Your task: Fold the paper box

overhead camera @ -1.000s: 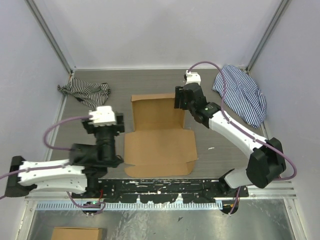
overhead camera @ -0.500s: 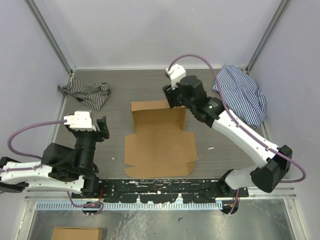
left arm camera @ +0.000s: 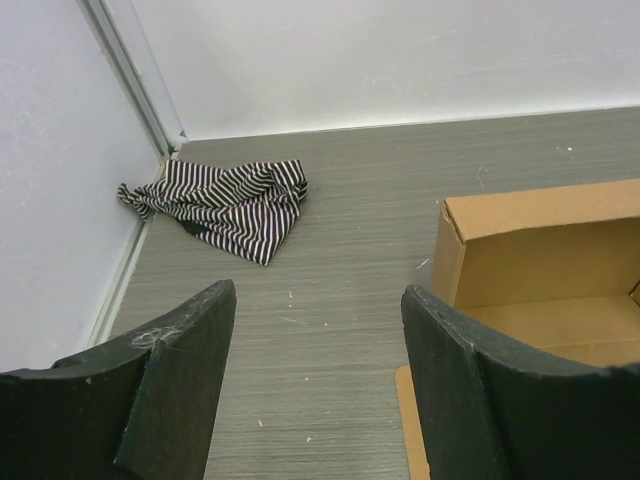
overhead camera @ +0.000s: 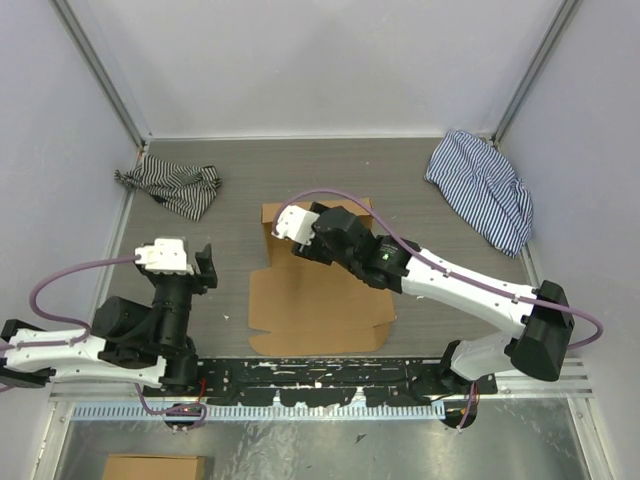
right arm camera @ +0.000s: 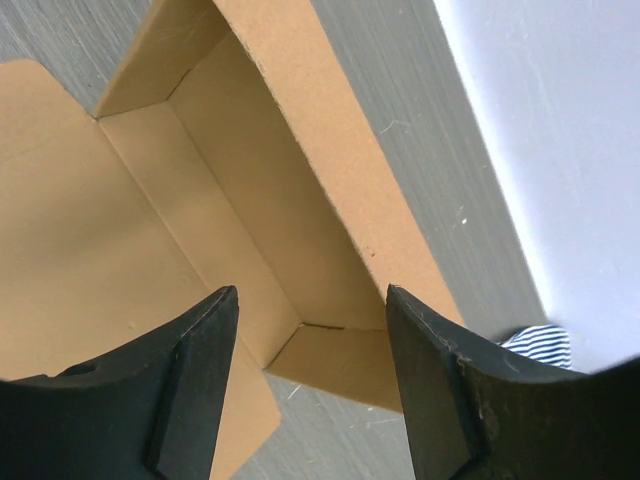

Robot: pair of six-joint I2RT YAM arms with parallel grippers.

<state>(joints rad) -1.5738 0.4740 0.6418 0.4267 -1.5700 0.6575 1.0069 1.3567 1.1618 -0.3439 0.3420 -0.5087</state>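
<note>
Hovering the right gripper (right arm camera: 310, 295), jaws spread and empty, over the upright walls at the twelve o'clock end of the plain brown die-cut cardboard box (overhead camera: 315, 300) lying mid-table, apparently lining up the next fold; parking the left gripper (left arm camera: 318, 292), likewise spread, at eight o'clock, seemingly giving room.

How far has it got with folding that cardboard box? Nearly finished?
About partway. Done: the far end of the paper box has its walls standing. In hand: the right gripper hovers open over that raised part, holding nothing; the left gripper is open, off to the side. Left: the near panel and its flaps lie flat, not yet folded.
</note>
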